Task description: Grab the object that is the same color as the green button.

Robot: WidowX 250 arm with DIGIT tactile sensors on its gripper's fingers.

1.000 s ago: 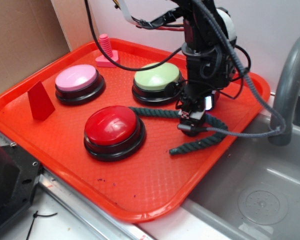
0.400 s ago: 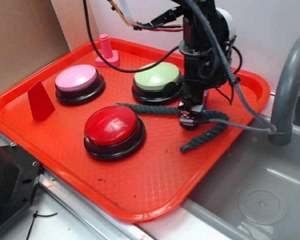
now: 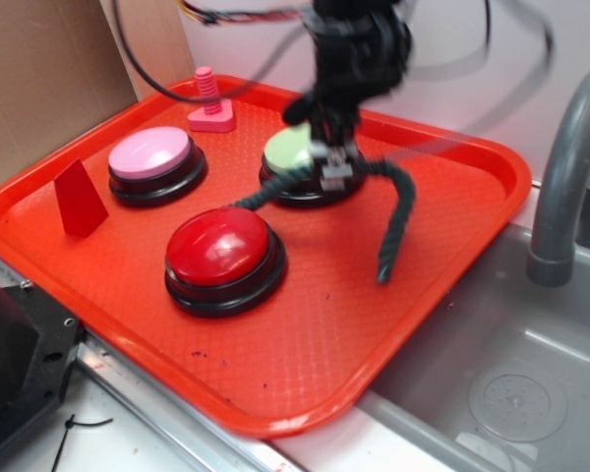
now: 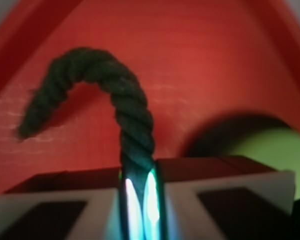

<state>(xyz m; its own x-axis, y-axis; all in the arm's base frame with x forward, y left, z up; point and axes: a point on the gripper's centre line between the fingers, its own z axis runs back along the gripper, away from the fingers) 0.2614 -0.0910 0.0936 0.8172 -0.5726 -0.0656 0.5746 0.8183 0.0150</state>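
- The big orange tray (image 3: 305, 364) fills most of the outside view, and beside it on the right is a grey sink (image 3: 501, 374) with a grey faucet (image 3: 560, 187).
- The black robot arm (image 3: 359, 44) hangs over the back of the tray. It looks blurry.
- The red button (image 3: 219, 248) sits near the front of the tray.
- The pink button (image 3: 153, 155) sits at the left.
- The green button (image 3: 293, 152) sits at the back, partly hidden by the gripper.
- The dark green rope (image 3: 398, 221) is up off the tray. One end droops down to the right, and the other end trails down left between the green button and the red button. That left end may touch the tray, but the blur makes it hard to tell.
- A red wedge (image 3: 79, 199) stands at the far left.
- A pink bolt (image 3: 210, 101) stands at the back.
- The gripper (image 3: 332, 169) is pinched tight on the rope's middle. In the wrist view the rope (image 4: 125, 115) rises from between the fingers (image 4: 55, 210) and curls over to the left.
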